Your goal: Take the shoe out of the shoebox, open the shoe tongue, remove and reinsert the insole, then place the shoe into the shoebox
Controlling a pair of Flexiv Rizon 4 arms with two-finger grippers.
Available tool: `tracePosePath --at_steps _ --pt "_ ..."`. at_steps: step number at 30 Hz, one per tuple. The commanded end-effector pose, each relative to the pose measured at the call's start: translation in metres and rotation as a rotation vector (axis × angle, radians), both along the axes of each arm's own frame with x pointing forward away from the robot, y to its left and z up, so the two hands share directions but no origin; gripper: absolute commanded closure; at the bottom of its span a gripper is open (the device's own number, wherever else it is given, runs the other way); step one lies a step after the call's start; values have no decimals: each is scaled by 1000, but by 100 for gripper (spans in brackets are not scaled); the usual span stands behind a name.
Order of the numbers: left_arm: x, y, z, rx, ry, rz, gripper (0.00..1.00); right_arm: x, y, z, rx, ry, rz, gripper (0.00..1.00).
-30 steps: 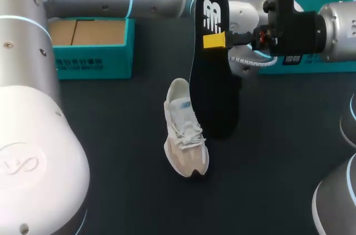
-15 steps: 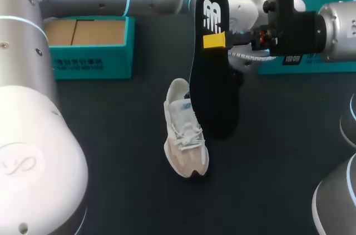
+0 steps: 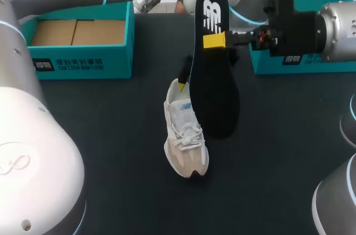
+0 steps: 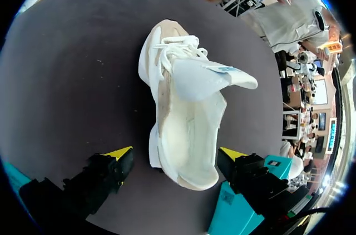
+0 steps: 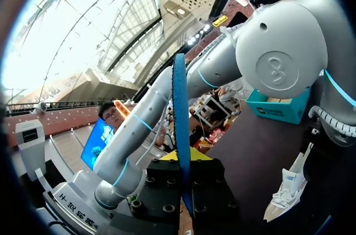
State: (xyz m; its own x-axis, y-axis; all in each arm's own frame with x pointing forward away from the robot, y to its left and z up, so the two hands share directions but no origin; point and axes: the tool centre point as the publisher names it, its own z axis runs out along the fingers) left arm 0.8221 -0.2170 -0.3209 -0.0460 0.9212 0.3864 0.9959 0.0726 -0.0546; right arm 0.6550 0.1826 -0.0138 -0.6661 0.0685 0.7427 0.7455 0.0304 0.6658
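Right gripper (image 3: 214, 41): jaws clamped on the insole (image 3: 214, 90) near its heel end, yellow tips pinching it flat-face to flat-face; the insole hangs toe-down in the air above and just beside the shoe (image 3: 186, 140), and in the right wrist view it shows edge-on between the fingers. Insole is thin, black and foot-shaped, with a blue-tinted edge and a white mark on the heel. Left gripper (image 4: 175, 154): jaws apart, straddling the shoe's heel, one yellow tip on each side, a gap showing on at least one side. Shoe lies sole-down on the dark matte table (image 3: 111, 135), toe towards the robot; off-white mesh upper, beige side panels, white laces (image 4: 175, 49), tongue (image 4: 200, 76) lifted forward over them, light lining exposed. Open teal shoebox (image 3: 83, 43) with bare cardboard floor stands well to the left; a second teal box (image 3: 334, 67) stands to the right, behind the right arm. From the head view the hanging insole partly hides the left gripper.
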Motion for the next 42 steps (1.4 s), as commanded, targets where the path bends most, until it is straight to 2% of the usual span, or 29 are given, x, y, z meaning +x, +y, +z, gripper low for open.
tracePosePath --at_steps 1,11,15,23,30,42 --pt "4 14 16 -82 -23 18 0 -1 2 -1 0 0 -3 100" --pt "20 35 38 -197 -58 62 0 -1 2 -1 0 0 -3 100" --pt "23 41 53 -271 -77 45 0 -1 2 -1 0 0 -3 100" --pt "27 43 85 -391 -115 4 0 -1 2 -1 0 0 -3 100" --pt "30 47 103 -448 -140 45 0 -1 2 -1 0 0 -3 100" --pt "33 47 105 -453 -122 58 0 -1 2 -1 0 0 -3 100"
